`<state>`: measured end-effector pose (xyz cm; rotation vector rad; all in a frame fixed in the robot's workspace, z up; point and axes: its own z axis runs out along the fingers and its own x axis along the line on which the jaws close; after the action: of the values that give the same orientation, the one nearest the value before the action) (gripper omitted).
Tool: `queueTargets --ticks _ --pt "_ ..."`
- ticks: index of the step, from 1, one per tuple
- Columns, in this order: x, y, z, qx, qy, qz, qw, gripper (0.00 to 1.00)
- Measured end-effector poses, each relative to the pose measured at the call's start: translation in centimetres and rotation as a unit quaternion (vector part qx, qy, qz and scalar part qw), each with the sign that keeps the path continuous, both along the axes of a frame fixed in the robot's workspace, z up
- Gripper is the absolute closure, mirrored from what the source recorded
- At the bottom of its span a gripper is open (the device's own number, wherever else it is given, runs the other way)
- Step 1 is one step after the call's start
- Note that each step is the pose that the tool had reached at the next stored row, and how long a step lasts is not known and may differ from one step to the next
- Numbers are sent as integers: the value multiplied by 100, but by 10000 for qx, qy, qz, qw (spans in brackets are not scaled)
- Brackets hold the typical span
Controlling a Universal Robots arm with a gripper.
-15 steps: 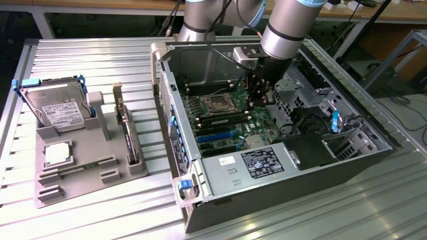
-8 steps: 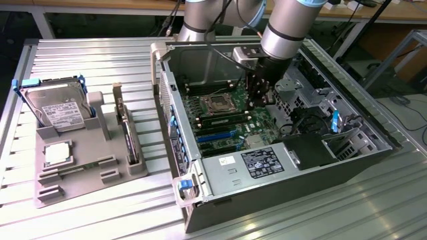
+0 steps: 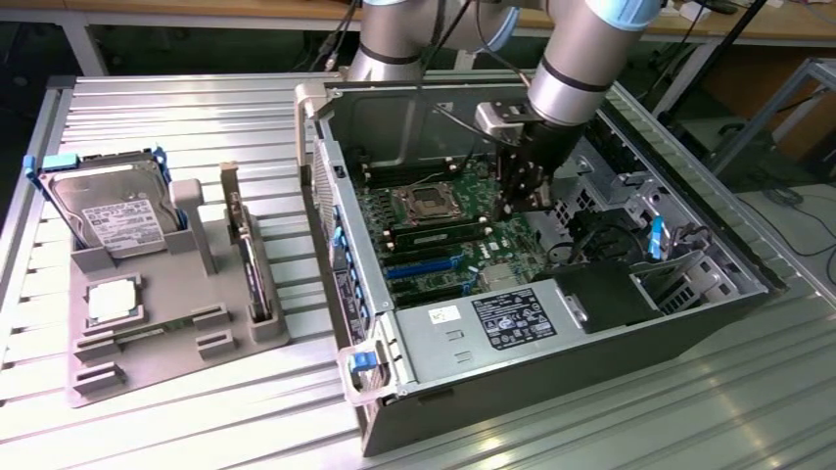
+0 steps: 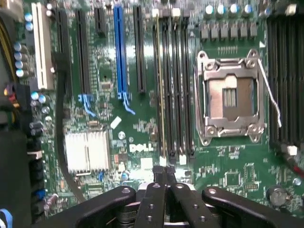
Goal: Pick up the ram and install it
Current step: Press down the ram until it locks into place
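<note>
A: Item: ram [image 4: 158, 85]. Location?
B: Edge-up in a memory slot [image 4: 162, 160] near the CPU socket [image 4: 230, 97]. Long axis runs straight away from my gripper [image 4: 164, 176], pressed together, holding nothing, just off its near end.

DELL logo [image 4: 141, 148], white print, on green motherboard [image 4: 228, 164]; other labels unreadable.

My hand [image 4: 164, 176] is matt black and smooth. The motherboard [image 4: 142, 128] is glossy green board; its socket frame [image 4: 230, 97] bright bare metal, the heatsink [image 4: 86, 151] finned silver metal. The table [image 3: 170, 117] is ribbed, shiny metal.
</note>
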<state>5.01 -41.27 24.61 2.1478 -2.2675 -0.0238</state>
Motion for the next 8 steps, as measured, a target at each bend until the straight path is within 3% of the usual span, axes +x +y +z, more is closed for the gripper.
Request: queueTargets --ticks 1,2,5,8 --pt "-47 14 -14 -5 -32 0 10000 89" --pt "-92 24 -17 -6 -39 0 10000 89" --pt "-223 132 -83 -28 -59 0 10000 89" --pt "-229 132 -90 -29 -59 0 10000 89"
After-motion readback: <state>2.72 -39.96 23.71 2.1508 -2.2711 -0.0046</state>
